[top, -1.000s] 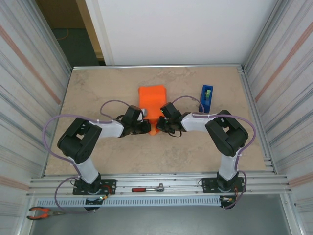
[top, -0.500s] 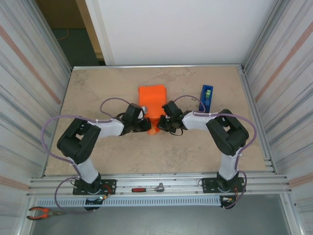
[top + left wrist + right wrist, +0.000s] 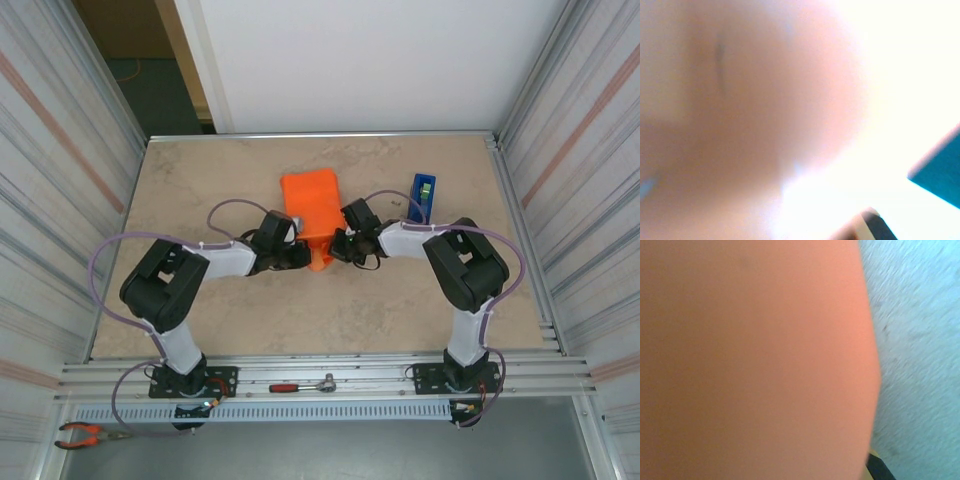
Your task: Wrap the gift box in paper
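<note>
The orange paper [image 3: 310,200] lies folded into a bundle at the middle of the table, and the gift box is hidden inside it. A small flap of paper [image 3: 319,262] sticks out at the near end. My left gripper [image 3: 299,256] is shut and lies against the near-left corner of the bundle. From the other side my right gripper [image 3: 337,249], also shut, presses on the near-right corner. Whether either one pinches paper is unclear. Blurred orange paper [image 3: 750,360] sits right against the right wrist camera. The left wrist view is a pinkish blur with glare.
A blue tape dispenser [image 3: 422,195] stands right of the bundle, close behind my right forearm. A red-handled ratchet [image 3: 300,385] lies on the near rail and pliers [image 3: 85,433] at the bottom left. Striped curtains close both sides.
My right gripper has slid a little farther back along the bundle's right corner. The bundle has tilted slightly and its near flap has shifted right. The left gripper has barely moved.
</note>
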